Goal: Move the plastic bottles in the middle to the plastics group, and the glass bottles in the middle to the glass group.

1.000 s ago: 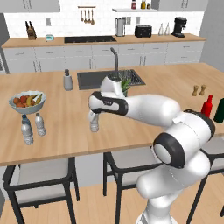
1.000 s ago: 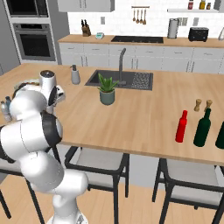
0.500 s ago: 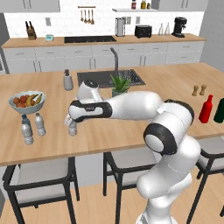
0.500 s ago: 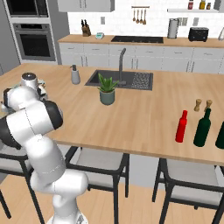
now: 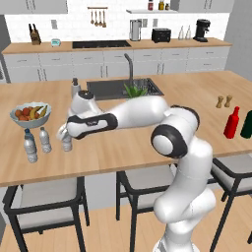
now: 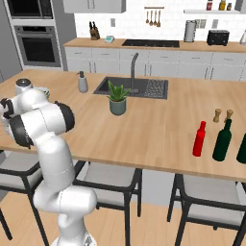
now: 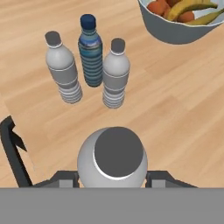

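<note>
gripper point(image 7: 113, 179) pinching clear ribbed plastic bottle point(image 7: 112, 159) | dark grey cap showing | held just above table near its left end

A dark-capped plastic bottle point(image 7: 113, 161) stands upright between the gripper point(image 7: 113, 177) fingers, with two more dark-capped bottles point(image 7: 115, 73) and the blue-capped bottle point(image 7: 90, 51) upright just beyond.

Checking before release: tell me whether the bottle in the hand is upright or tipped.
Upright. The bottle shows its round cap straight-on between the fingers of the hand, held above the counter.
</note>
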